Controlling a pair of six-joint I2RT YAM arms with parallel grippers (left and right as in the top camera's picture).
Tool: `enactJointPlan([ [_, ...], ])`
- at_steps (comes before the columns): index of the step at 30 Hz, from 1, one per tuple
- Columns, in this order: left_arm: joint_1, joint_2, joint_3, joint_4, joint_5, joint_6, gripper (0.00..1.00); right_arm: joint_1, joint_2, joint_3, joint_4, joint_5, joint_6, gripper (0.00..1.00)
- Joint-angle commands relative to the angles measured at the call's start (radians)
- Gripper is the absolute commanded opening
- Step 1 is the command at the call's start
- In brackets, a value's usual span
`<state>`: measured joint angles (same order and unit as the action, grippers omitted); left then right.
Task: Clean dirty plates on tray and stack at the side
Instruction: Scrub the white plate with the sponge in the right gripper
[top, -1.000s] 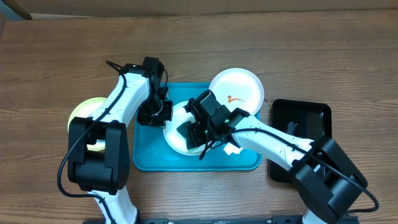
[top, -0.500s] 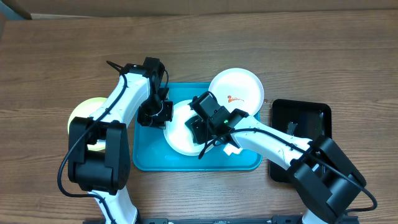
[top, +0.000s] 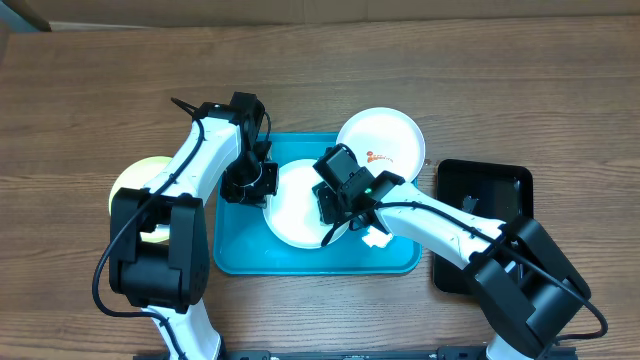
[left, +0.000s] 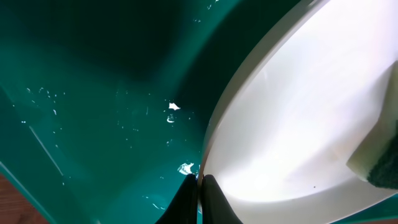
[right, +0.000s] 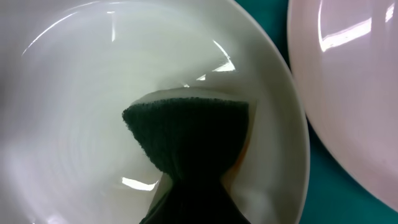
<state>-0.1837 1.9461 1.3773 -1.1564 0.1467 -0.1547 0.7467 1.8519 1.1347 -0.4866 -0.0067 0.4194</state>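
The white plate (top: 290, 215) lay in the turquoise tray (top: 240, 250) between the left gripper (top: 258, 186), clamped on its rim, and the right gripper (top: 333, 205), gripping a dark sponge (right: 186, 140) pressed against its inner face. Just beyond the right gripper, a second plate (top: 385, 135) with an orange-red smear (top: 378, 157) overlapped the tray's corner.

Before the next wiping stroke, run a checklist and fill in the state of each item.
1. Left gripper clamps the plate rim: ok.
2. Right gripper holds the sponge against that plate: ok.
3. Plate sits inside the tray: ok.
4. Plate free of sauce: visible surface ok; under the sponge, cannot tell.
5. Second plate clean: not ok, orange smear shows.
6. Green-rimmed plate lies outside the tray: ok.
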Motion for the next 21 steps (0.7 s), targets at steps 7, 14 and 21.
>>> enactJointPlan([
  [7,-0.007,0.008,0.015,-0.003,0.011,-0.010,0.04,0.002,0.010,-0.014,-0.029,-0.099,0.048,0.04],
  [14,-0.007,0.008,0.015,-0.004,0.011,-0.010,0.04,0.002,0.010,-0.014,0.154,0.005,0.039,0.04],
  [21,-0.007,0.008,0.015,-0.003,0.011,-0.010,0.04,0.005,0.010,-0.014,0.248,-0.155,-0.016,0.04],
])
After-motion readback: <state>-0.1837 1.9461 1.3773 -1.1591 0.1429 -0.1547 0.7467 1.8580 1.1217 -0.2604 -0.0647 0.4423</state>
